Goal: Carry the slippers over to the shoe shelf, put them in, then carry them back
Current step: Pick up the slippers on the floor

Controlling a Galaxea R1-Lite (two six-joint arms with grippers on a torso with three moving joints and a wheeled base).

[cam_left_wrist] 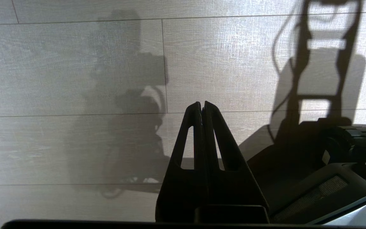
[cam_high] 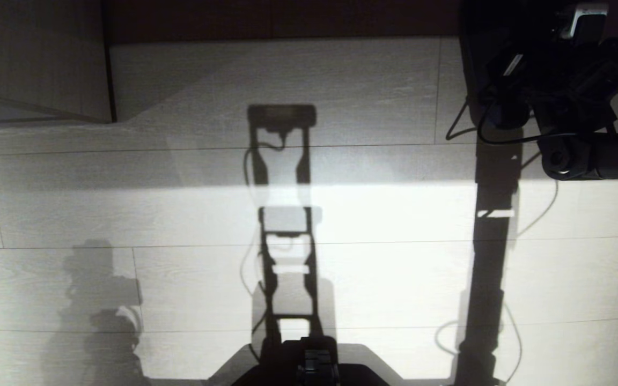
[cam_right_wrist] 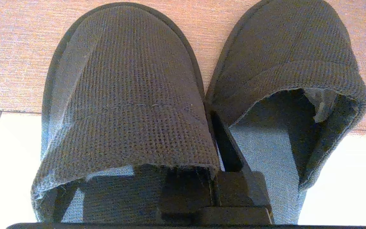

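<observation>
The right gripper (cam_right_wrist: 213, 140) has its fingers pinched on the inner edge of the left slipper, one finger inside it and the other between the two slippers, so the pickup looks done, and next it should lift them gently towards the shoe shelf.

My head camera looks steeply down on the floor (cam_high: 341, 80), shared with my left wrist's view; my right wrist's sits close over the slippers (cam_right_wrist: 129, 95).
</observation>
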